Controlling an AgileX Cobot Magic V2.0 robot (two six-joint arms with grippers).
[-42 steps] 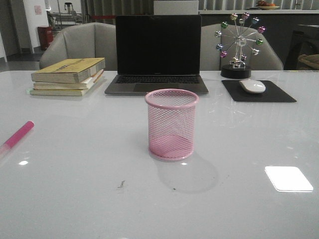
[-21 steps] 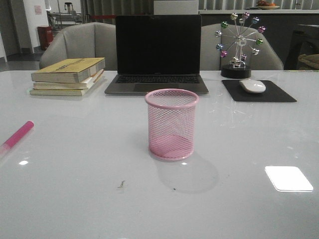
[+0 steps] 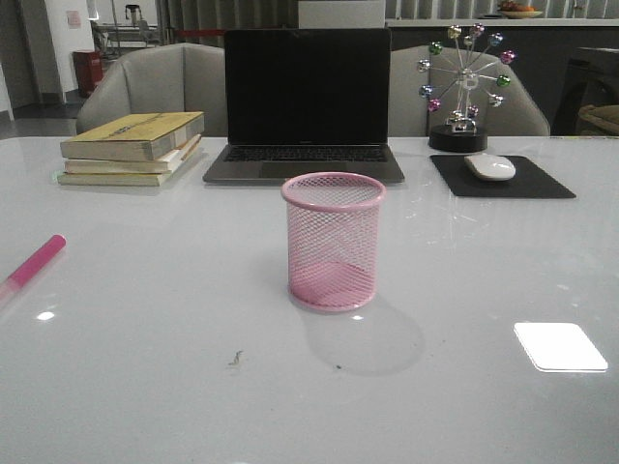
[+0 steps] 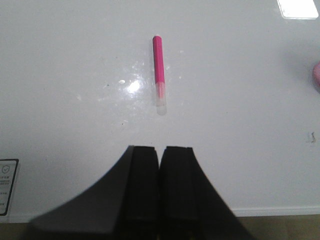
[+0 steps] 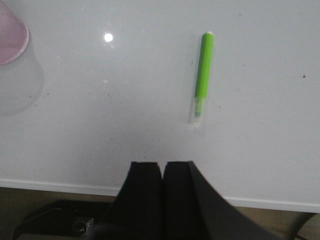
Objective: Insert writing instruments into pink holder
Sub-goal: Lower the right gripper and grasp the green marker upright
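Observation:
The pink holder (image 3: 333, 242) stands upright and empty at the middle of the white table; an edge of it shows in the right wrist view (image 5: 11, 37). The pink marker (image 3: 31, 264) lies flat on the left part of the table, also seen in the left wrist view (image 4: 159, 67), a short way ahead of my left gripper (image 4: 159, 148), which is shut and empty. The lime green marker (image 5: 203, 72) lies flat ahead of my right gripper (image 5: 162, 164), also shut and empty. Neither gripper shows in the front view.
Behind the holder stand an open laptop (image 3: 306, 101), a stack of books (image 3: 133, 147) at the back left, and a mouse (image 3: 489, 166) on a black pad with a small ferris-wheel ornament (image 3: 462, 87) at the back right. The table's near edge (image 5: 280, 204) runs under both grippers.

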